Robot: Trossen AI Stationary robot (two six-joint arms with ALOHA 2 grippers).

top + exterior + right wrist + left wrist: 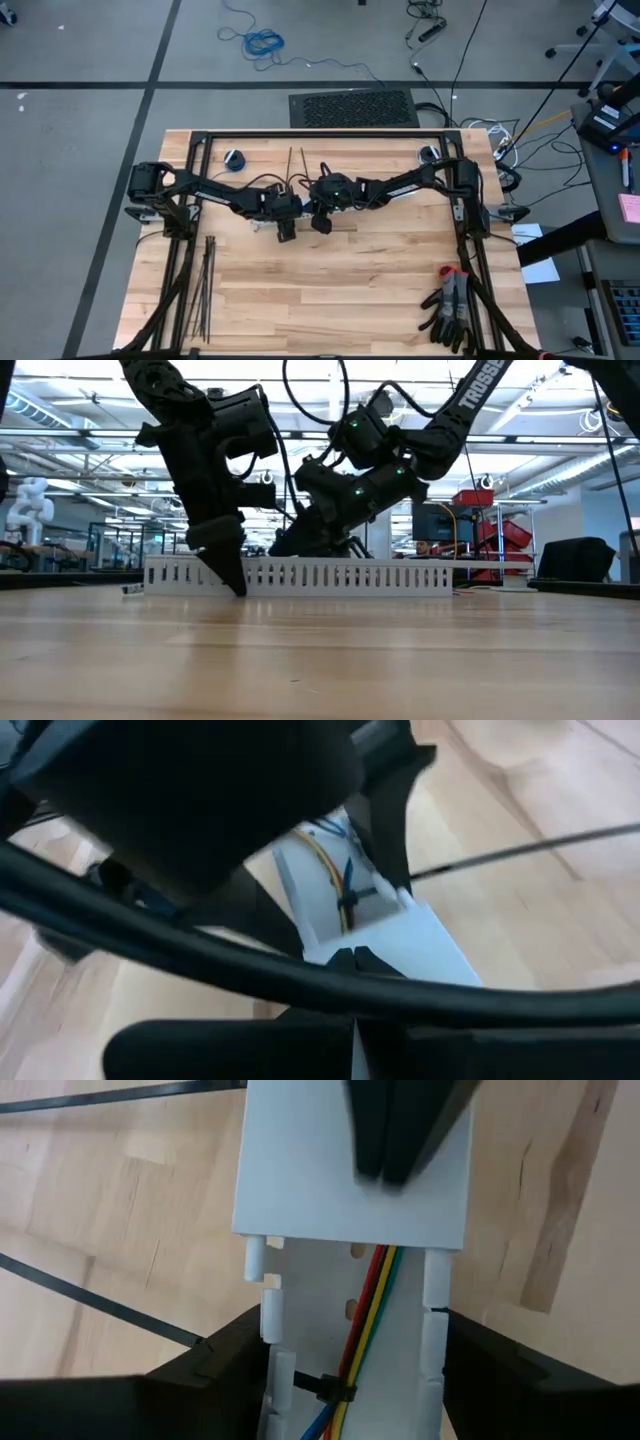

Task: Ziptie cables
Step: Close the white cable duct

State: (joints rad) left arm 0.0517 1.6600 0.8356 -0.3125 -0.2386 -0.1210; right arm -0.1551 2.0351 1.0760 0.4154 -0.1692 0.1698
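Left wrist view shows the left gripper [345, 1365] spread wide, one finger on each side of a white slotted channel [350, 1190]. Inside the channel run the cables [368, 1315], red, yellow and green wires, crossed by a thin black ziptie [322, 1386]. The right gripper [355, 955] has its tips together above the channel's solid end; whether it pinches anything I cannot tell. Both grippers meet at the middle of the wooden surface [360, 290]. Spare zipties [203, 285] lie near the surface's front left, close together, and dark gloves [450, 305] at the front right.
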